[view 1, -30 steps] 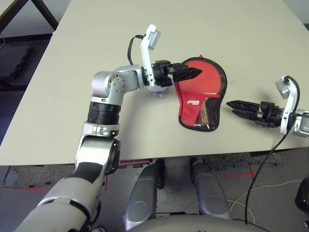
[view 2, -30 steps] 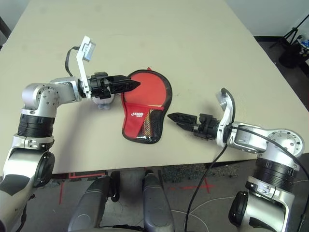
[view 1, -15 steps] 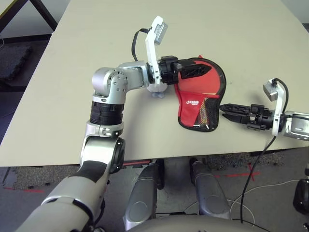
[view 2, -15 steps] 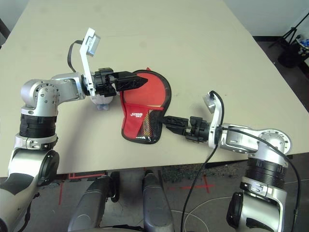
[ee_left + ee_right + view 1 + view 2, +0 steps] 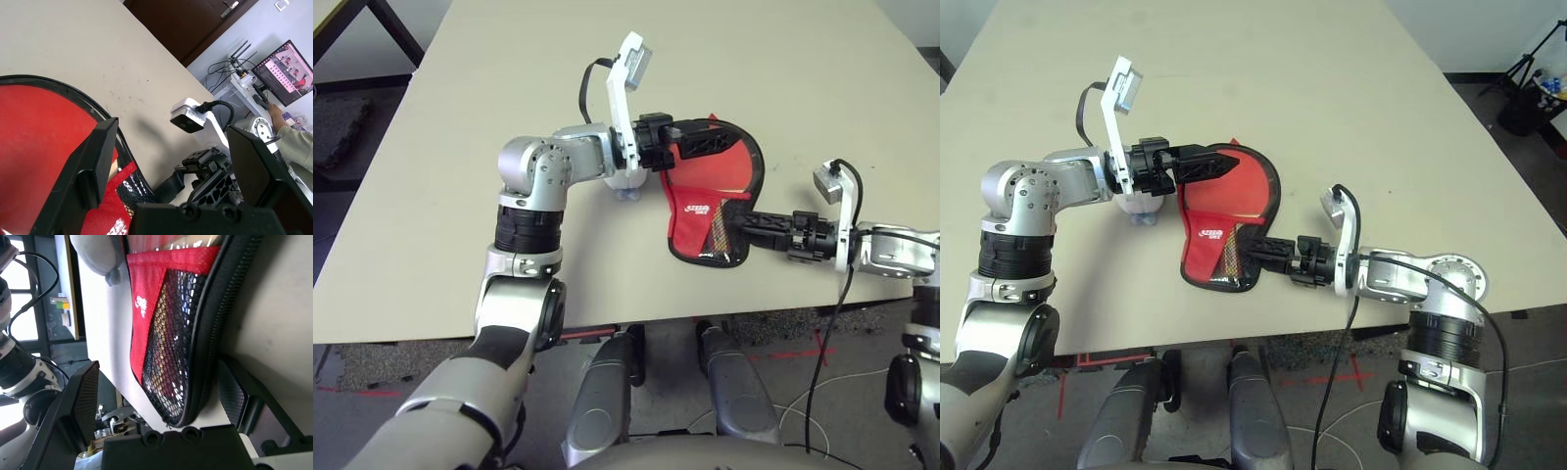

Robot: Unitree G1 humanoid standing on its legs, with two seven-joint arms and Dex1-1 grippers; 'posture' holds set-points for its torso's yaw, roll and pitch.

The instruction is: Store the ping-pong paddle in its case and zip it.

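On the surface [image 5: 509, 59], paddle sits inside case [image 5: 710, 196]. Left pincer [image 5: 700, 145] open over round end; right pincer [image 5: 156, 382] open, straddling mesh corner. Next: clamp, find zipper pull.

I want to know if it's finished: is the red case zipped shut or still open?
Open. The case lies flat with its clear window showing the paddle's red face inside the unzipped black edge.

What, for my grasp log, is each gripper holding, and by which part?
Nothing is clamped. The left gripper is open over the case's round end; the right gripper, also open, straddles its mesh-pocket edge.
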